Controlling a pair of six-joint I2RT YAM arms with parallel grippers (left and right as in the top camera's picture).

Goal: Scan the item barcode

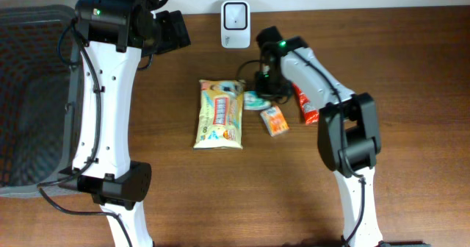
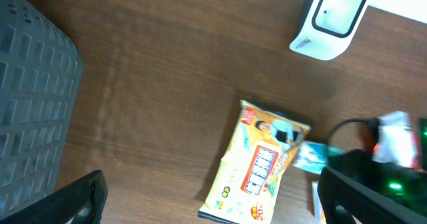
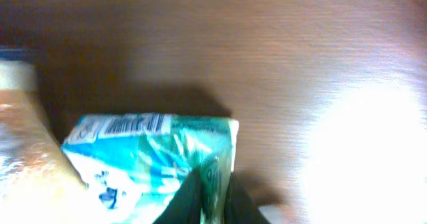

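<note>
We record the right gripper [image 3: 208, 199] pinched shut on one edge of the teal packet [image 3: 143, 151], which lies barcode-up on the bench [image 1: 411, 56] just beside the yellow pouch [image 1: 219, 115], while the left gripper [image 2: 217, 201] stands wide open and empty.

The left arm [image 1: 103, 107] and right arm [image 1: 312, 69] have white shells and black joints, thin black cables [image 1: 45, 195] alongside, and a green light [image 1: 97, 12] behind the black left tool [image 1: 180, 32] and right tool [image 3: 203, 196].
</note>
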